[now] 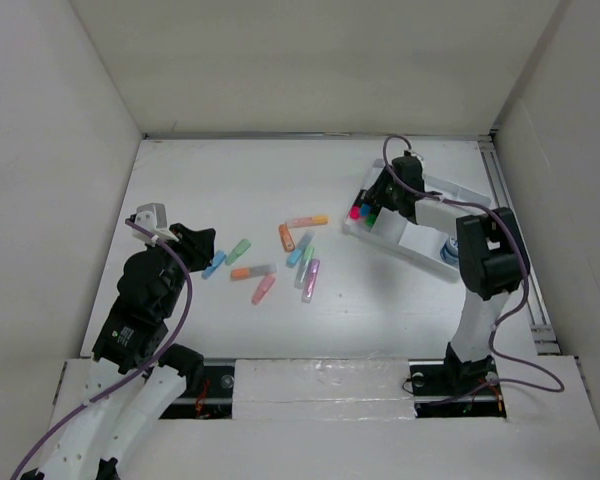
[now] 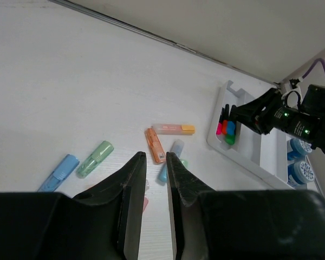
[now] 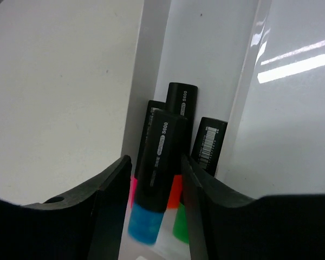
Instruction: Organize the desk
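Note:
The desk (image 1: 380, 310) is a white tabletop with several pastel highlighters scattered in the middle: blue (image 1: 213, 265), green (image 1: 239, 250), orange (image 1: 286, 237), pink (image 1: 264, 289) and purple (image 1: 311, 280). My left gripper (image 1: 200, 240) hovers at the left of them, its jaws closed to a narrow slit with nothing between them (image 2: 156, 156). My right gripper (image 1: 375, 205) is over the end compartment of the white tray (image 1: 420, 240). It is open around a black marker with a blue cap (image 3: 158, 162), which looks blurred and lies tilted on other black markers (image 3: 208, 143).
Blue tape rolls (image 1: 450, 250) sit in the tray's right end. White wall panels enclose the desk, and a metal rail (image 1: 510, 220) runs along its right edge. In the left wrist view the highlighters (image 2: 155, 145) lie just beyond my fingers, with the tray (image 2: 244, 157) to the right.

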Motion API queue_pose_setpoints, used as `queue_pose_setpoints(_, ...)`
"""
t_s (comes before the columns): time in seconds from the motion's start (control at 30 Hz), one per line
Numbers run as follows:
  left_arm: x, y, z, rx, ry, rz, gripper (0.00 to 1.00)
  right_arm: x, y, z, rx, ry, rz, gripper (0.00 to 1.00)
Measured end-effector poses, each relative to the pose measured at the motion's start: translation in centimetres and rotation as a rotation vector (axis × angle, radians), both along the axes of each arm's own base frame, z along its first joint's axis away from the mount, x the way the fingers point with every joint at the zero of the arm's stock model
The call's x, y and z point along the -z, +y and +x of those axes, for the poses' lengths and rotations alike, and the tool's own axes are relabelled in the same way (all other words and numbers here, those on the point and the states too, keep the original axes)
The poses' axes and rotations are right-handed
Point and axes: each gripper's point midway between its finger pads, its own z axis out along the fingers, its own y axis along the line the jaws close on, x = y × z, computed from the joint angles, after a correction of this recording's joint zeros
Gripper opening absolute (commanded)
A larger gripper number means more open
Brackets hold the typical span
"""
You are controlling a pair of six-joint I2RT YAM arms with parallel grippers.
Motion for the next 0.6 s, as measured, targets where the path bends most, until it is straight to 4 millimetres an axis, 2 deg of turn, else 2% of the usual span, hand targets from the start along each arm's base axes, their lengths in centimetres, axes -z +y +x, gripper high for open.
queue_pose_setpoints(0.07, 0.0, 0.0, 0.0, 0.000, 0.000, 0.000, 0.18, -0.7, 0.0, 0.1, 0.001, -0.016, 0.005, 0.54)
queue_pose_setpoints(0.23, 0.0, 0.0, 0.0, 0.000, 0.000, 0.000, 0.19, -4.4, 0.3, -0.2, -0.006, -0.098, 0.016, 0.55)
queue_pose_setpoints(0.33, 0.0, 0.0, 0.0, 0.000, 0.000, 0.000, 0.19, -7.2, 1.8, -0.9, -0.045, -0.168, 0.008, 0.26)
queue_pose_setpoints(0.37, 0.0, 0.0, 0.0, 0.000, 0.000, 0.000, 0.19, -8.1, 2.7, -1.3, -0.068, -0.189, 0.004, 0.06)
queue_pose_setpoints(0.4, 0.0, 0.0, 0.0, 0.000, 0.000, 0.000, 0.19, -8.8, 4.1, -1.9, -0.102, -0.207, -0.004, 0.02)
queue_pose_setpoints(0.43, 0.0, 0.0, 0.0, 0.000, 0.000, 0.000, 0.19, -9.5, 6.2, -2.8, -0.148, -0.226, -0.004, 0.00)
queue_pose_setpoints(0.5, 0.0, 0.0, 0.0, 0.000, 0.000, 0.000, 0.19, -9.7, 9.2, -4.3, -0.216, -0.237, -0.022, 0.00)
queue_pose_setpoints(0.6, 0.0, 0.0, 0.0, 0.000, 0.000, 0.000, 0.19, -8.2, 14.7, -8.1, -0.365, -0.210, -0.062, 0.02)
